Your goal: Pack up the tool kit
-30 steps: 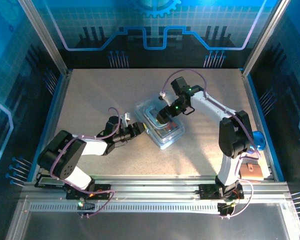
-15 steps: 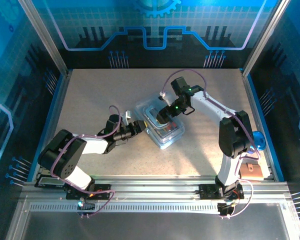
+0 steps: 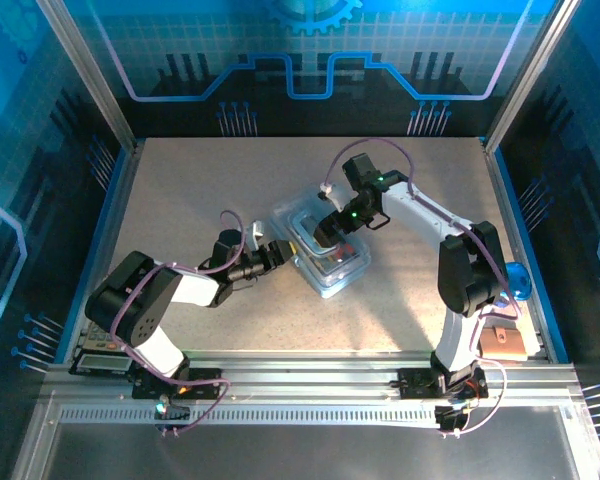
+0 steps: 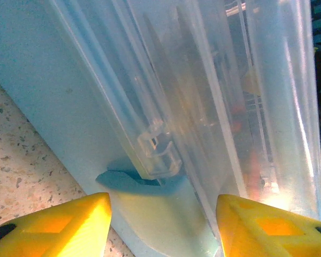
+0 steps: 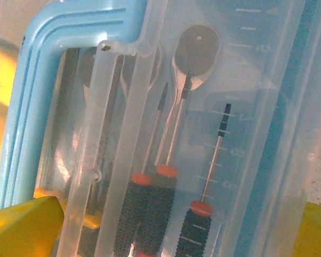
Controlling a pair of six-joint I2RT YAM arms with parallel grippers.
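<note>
Right gripper (image 3: 329, 233), spread wide, sits on the lid (image 5: 246, 107), likely holding it down. Left gripper (image 4: 163, 211), spread too, faces the latch (image 4: 159, 154) to snap it.

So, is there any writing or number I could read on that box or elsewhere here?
No text reads clearly.
Box lid: scale ticks with faint figures, too blurred to read.
Calculator: keys and display too small to read.
Back wall: gear sign, no words.
</note>
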